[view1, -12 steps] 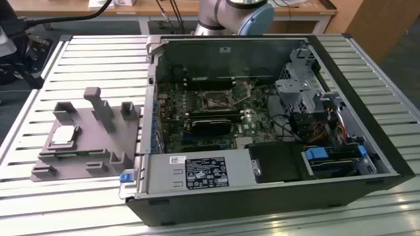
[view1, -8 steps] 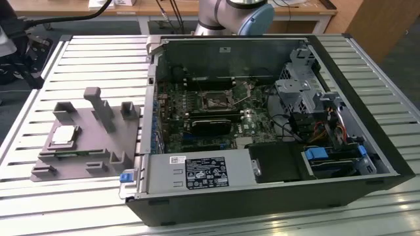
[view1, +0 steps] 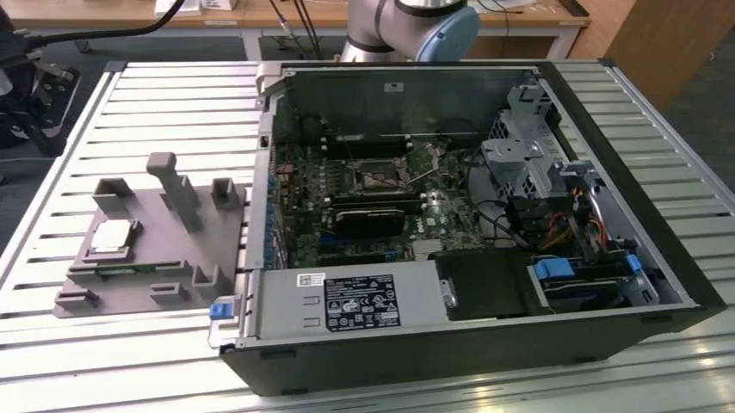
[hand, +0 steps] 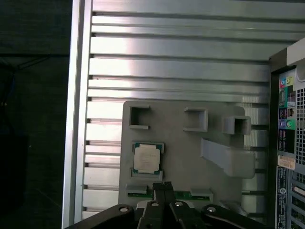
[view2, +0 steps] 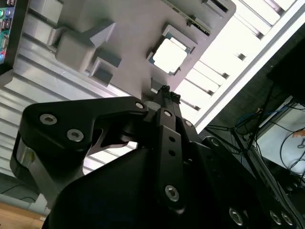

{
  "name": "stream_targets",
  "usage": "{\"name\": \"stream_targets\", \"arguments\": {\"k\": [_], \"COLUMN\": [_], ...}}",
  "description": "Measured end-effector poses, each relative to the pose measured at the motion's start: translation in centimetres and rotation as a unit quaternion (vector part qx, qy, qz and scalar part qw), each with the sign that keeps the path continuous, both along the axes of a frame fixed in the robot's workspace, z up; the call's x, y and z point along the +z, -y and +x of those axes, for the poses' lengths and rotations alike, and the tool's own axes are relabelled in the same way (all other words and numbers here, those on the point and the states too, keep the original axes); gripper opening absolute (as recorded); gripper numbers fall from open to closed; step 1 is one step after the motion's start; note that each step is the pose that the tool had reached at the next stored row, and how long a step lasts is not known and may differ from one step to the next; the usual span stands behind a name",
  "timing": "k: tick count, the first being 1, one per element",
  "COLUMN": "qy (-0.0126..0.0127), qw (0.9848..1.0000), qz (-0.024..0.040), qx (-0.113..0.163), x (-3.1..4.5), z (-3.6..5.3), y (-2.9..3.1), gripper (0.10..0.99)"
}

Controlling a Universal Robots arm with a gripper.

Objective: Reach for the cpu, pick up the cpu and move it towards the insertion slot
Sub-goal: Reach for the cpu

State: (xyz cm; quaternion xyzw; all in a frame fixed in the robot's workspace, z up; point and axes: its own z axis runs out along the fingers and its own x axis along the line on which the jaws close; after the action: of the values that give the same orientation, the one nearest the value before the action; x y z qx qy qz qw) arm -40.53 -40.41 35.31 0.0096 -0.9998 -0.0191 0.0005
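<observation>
The cpu point(view1: 112, 237) is a small silvery square chip lying flat in a recess of the grey plastic tray point(view1: 172, 249), at the exterior view's left. Both wrist views show the cpu point(hand: 147, 158) point(view2: 169, 55) from well above. My gripper point(hand: 163, 187) point(view2: 167, 91) hangs high over the tray, a short way off the cpu. Its black fingertips are pressed together with nothing between them. The insertion slot point(view1: 377, 176) is a dark square socket in a silver bracket on the motherboard inside the open computer case point(view1: 643, 258).
Upright blocks and a tall post point(view1: 172, 185) stand on the tray near the cpu. A green strip point(hand: 183, 194) lies along the tray's edge beneath the fingertips. The case wall point(view1: 262, 172) rises between tray and motherboard. The arm's base point(view1: 408, 26) is behind the case.
</observation>
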Motion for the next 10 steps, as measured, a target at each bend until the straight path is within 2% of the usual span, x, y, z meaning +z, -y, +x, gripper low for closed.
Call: {"name": "stream_targets", "arguments": {"k": [4,10], "qy": [0.0001,0.0], "qw": [1.0,1.0], "qz": [0.0,0.0], "qx": [0.0,0.0], "x": [-0.1,-0.34], "z": [-0.8,-1.54], "y": [0.02,0.02], "gripper": [0.106,0.106]}}
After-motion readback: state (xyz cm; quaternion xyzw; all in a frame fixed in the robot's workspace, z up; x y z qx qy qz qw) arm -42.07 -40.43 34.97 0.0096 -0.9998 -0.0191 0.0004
